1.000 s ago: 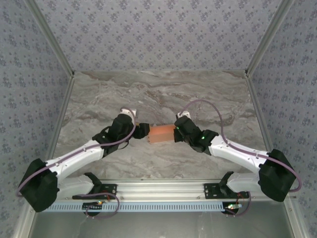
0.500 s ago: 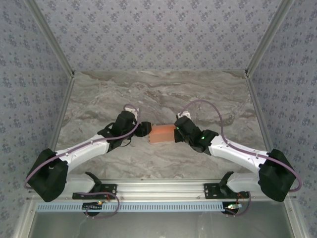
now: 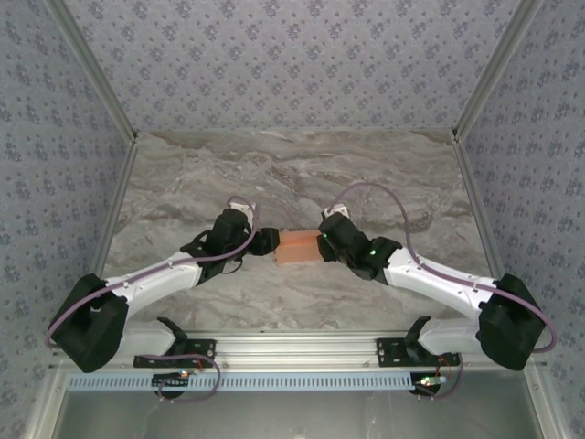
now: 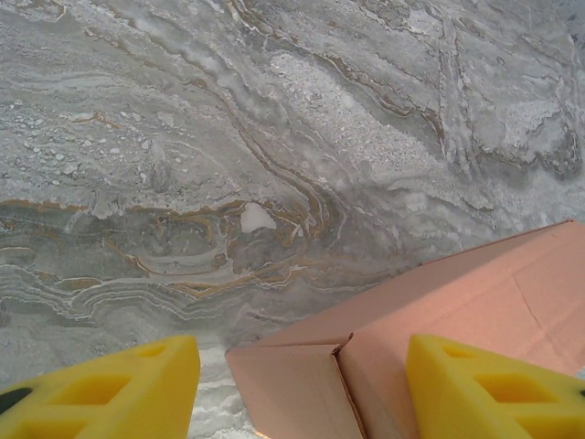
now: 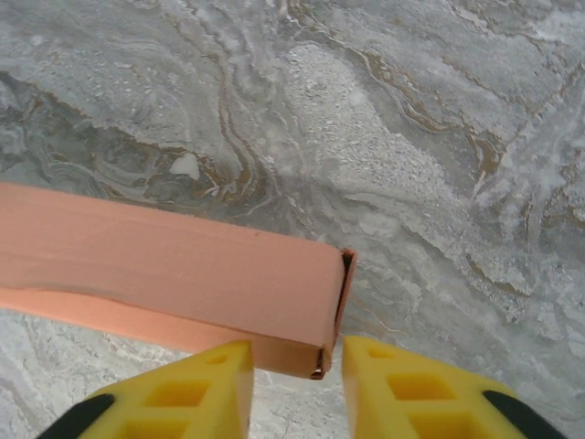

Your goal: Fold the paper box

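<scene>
Item: paper box (image 3: 297, 247), salmon-orange card, assembled into a small rectangular form. It lies flat near the middle of the marble table (image 3: 292, 174), long axis running from 9 to 3 o'clock.

Left gripper (image 3: 265, 242): at the box's 9 o'clock end. In the left wrist view its yellow fingers (image 4: 101, 393) are spread wide, with the box's flapped end between them.

Right gripper (image 3: 322, 245): at the 3 o'clock end. In the right wrist view its fingers (image 5: 420, 393) are narrowly parted, with the box's corner in the gap; whether they grip it cannot be told.
</scene>
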